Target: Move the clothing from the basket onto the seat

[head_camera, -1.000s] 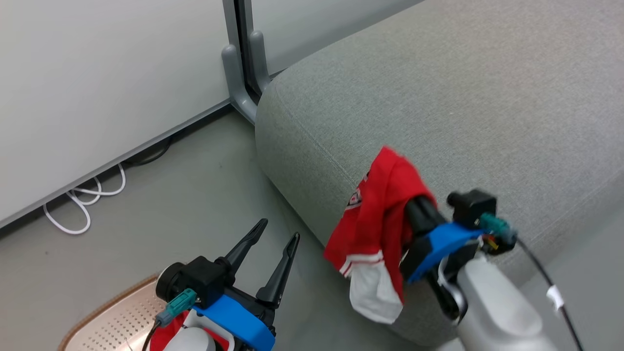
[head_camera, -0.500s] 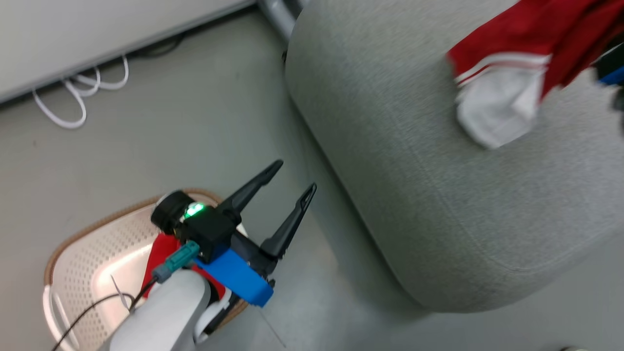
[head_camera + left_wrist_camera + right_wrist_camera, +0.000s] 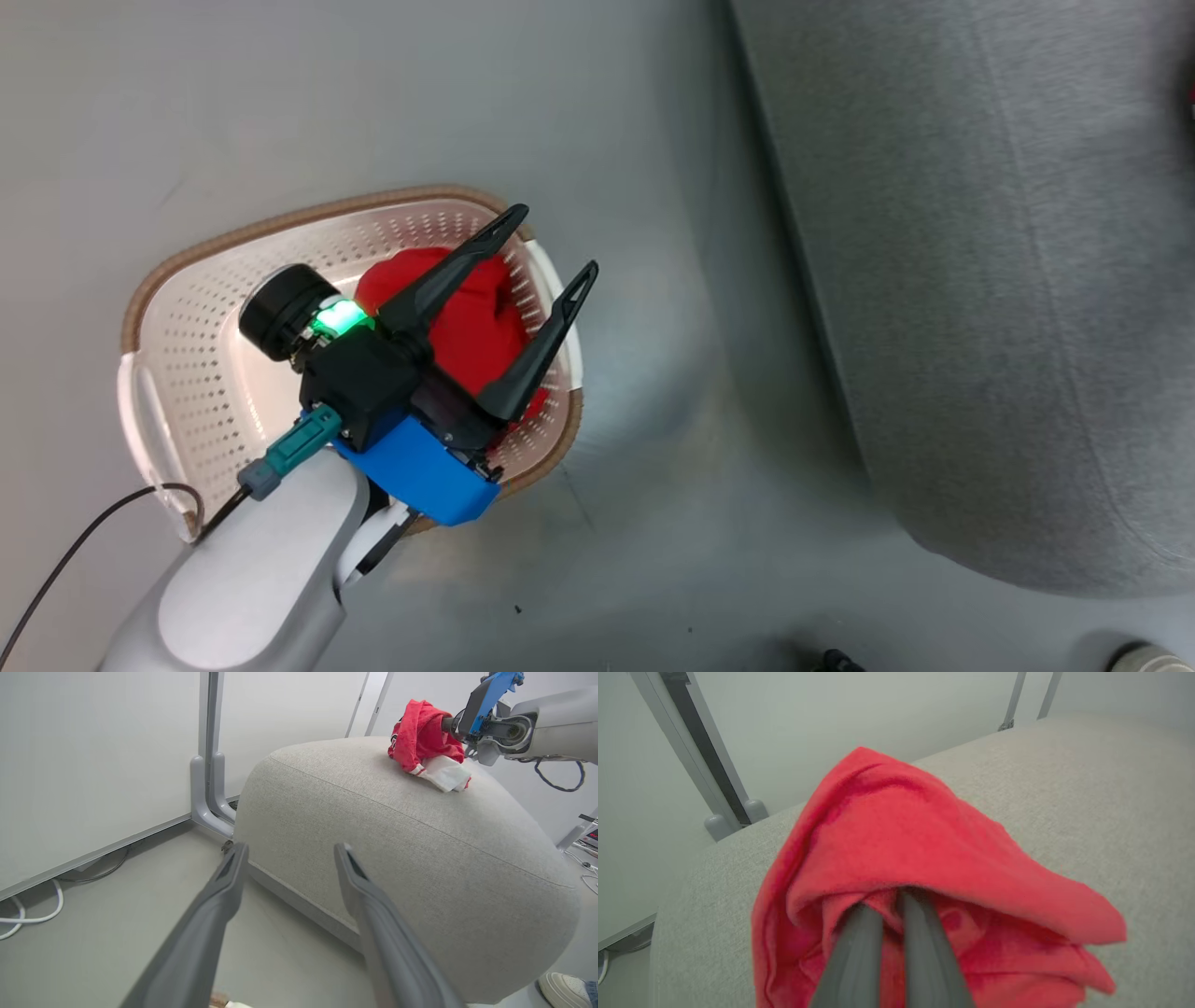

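Cloth, plastic and a dull floor

I'm seeing the seat [image 3: 420,868] reading as coarse, matt grey weave. The red garment [image 3: 924,849] is looking soft and faintly fuzzy. The basket [image 3: 187,392] is showing glossy perforated cream plastic under a brown woven-look rim. The left hand [image 3: 555,240] is showing fingers [image 3: 448,275] of matt dark plastic, and the floor [image 3: 653,112] is giving a smooth, dull sheen.

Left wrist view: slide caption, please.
Open left claw faces the seat; right claw grips a red garment atop it.

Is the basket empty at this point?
No, a red garment lies inside the basket, below the open left gripper.
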